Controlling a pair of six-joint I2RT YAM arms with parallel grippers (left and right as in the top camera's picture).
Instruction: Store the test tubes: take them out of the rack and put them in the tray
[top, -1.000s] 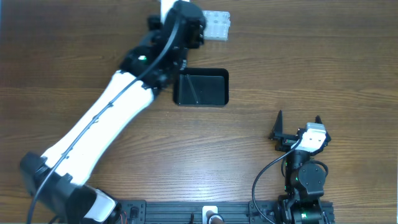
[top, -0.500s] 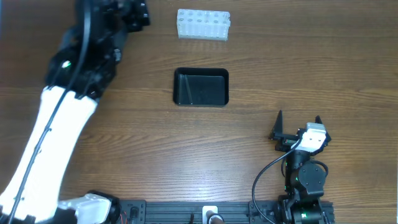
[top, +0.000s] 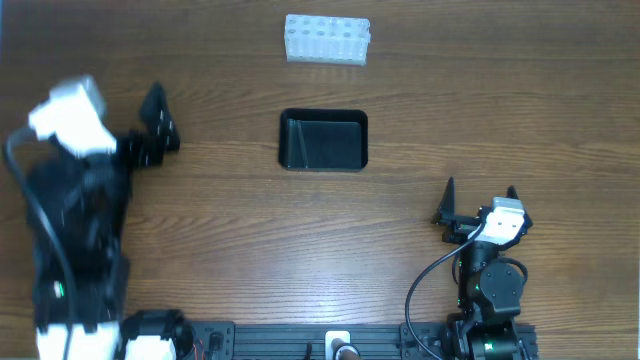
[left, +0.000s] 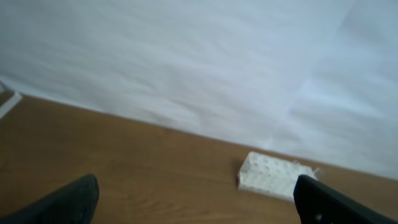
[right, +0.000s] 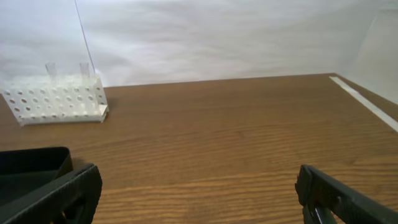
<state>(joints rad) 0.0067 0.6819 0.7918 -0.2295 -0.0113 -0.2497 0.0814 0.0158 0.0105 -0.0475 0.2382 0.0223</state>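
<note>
The white test tube rack (top: 327, 38) stands at the back of the table; in the right wrist view the rack (right: 56, 99) holds two clear tubes (right: 50, 68) at one end. In front of it lies the black tray (top: 323, 140), with a thin clear streak like a tube across its floor. My left gripper (top: 163, 120) hangs open and empty at the far left, well away from both. From the left wrist view the left gripper (left: 196, 186) faces the rack (left: 273, 176) from afar. My right gripper (top: 480, 188) is open and empty at the front right, also seen as the right gripper (right: 199, 171).
Bare wooden tabletop (top: 230, 230) surrounds the rack and tray. A white wall (right: 217, 37) rises behind the table's far edge. The corner of the tray (right: 31, 165) lies well to the left of my right gripper's finger.
My left arm has swung away from the rack at the back, moving left and back toward its base. The right arm, rack and tray have not moved.
</note>
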